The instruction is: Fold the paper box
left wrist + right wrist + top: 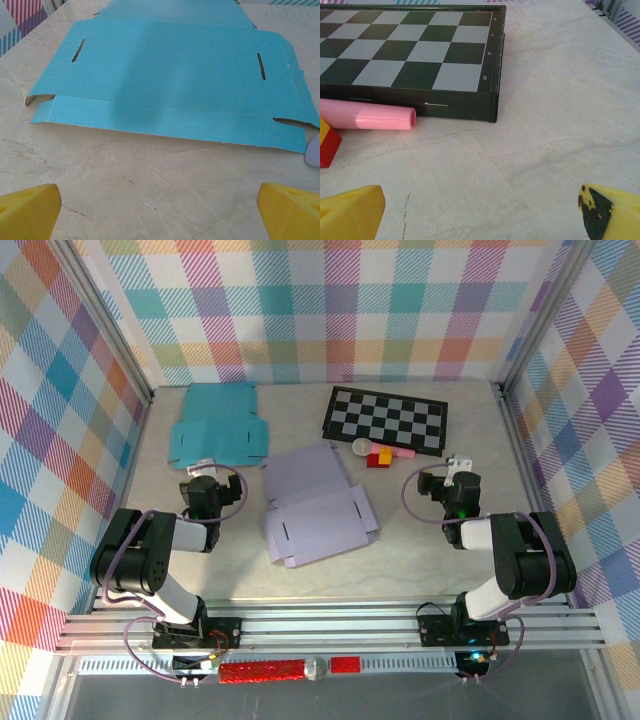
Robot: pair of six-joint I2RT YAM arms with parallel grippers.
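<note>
Paper box blanks are lying flat and unfolded on the marbled table [400, 560]. The lavender paper box [315, 502] is sitting at the centre, between the two arms. The blue paper box [170, 75] is resting at the back left, its rear edge running close to the back wall. Its near edge is facing the left gripper [160, 210] with bare table between them, and its near right corner is lying just beside a corner of the lavender sheet.

Behind the lavender sheet to the right, the chessboard [410, 50] is lying slightly askew. A pink cylinder [367, 120] is lying along its front edge, with a red block [327, 147] just beside it. The right gripper [480, 212] is facing the board's near right corner, and open table is stretching away to its right towards the wall.

Both grippers are standing with their yellow fingers spread wide apart, gripping nothing.
</note>
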